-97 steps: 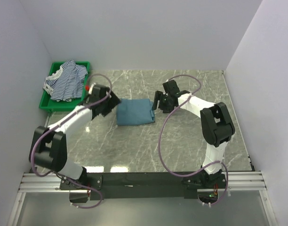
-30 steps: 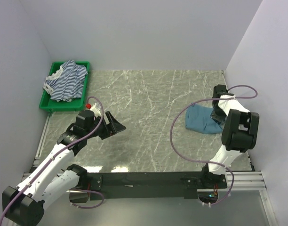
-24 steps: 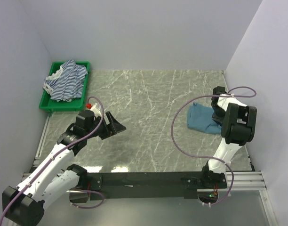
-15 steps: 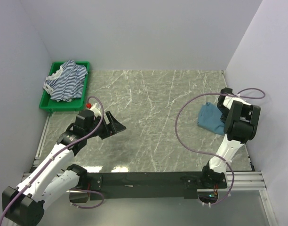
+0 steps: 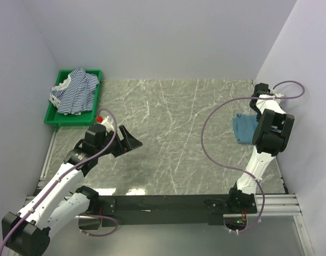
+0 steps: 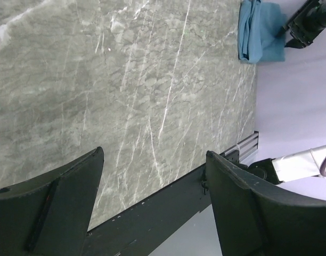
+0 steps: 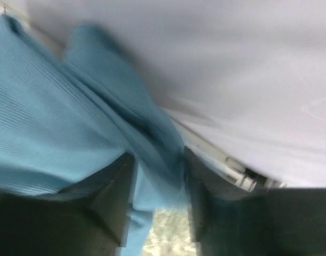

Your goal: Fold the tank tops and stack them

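Robotics laboratory cell: plain walls (image 5: 152, 37) enclose a marble-patterned table (image 5: 168, 138); a black beam (image 5: 163, 203) (lower edge of frame) carries the left arm (image 5: 62, 178) and right arm (image 5: 257, 160).

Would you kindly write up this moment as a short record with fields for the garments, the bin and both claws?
teal top: folded at the right edge of the table
striped tops: heaped unfolded in the green bin, far left corner
right claw: letting go of the teal top
left claw: open, holding nothing, above bare table
stack: not yet started
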Controlling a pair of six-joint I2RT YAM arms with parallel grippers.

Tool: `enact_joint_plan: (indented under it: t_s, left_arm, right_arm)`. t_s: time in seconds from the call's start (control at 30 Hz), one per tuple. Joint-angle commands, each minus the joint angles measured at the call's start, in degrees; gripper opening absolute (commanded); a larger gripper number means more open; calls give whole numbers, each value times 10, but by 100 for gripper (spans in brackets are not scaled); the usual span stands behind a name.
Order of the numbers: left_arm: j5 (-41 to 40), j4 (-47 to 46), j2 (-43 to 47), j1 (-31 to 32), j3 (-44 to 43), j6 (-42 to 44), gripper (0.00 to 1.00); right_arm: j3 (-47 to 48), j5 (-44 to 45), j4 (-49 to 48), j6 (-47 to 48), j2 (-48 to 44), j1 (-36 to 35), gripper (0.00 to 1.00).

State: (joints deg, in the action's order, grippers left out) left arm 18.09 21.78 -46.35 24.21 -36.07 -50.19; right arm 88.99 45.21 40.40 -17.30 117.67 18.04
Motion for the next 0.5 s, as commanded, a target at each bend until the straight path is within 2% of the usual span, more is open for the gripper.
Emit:
enact_joint_plan:
  t_s: [0.0, 0.1, 0.17, 0.33, 0.47]
  left_arm:
    - [-4, -20, -1, 1, -34, 13, 83]
    - [-7, -19, -2, 1, -43, 10, 84]
    - [-9, -17, -3, 1, -46, 8, 84]
    - [-39, -13, -5, -3, -54, -7, 85]
    - [-77, -3, -30, -13, -80, -17, 85]
  right_arm:
    - [31, 37, 56, -6, 12, -1, 57]
    - [18, 26, 77, -33, -1, -1, 75]
    - [2, 7, 85, -60, -12, -1, 80]
    - [-28, -54, 84, -118, -92, -33, 80]
    - [-90, -93, 26, -119, -212, -130, 81]
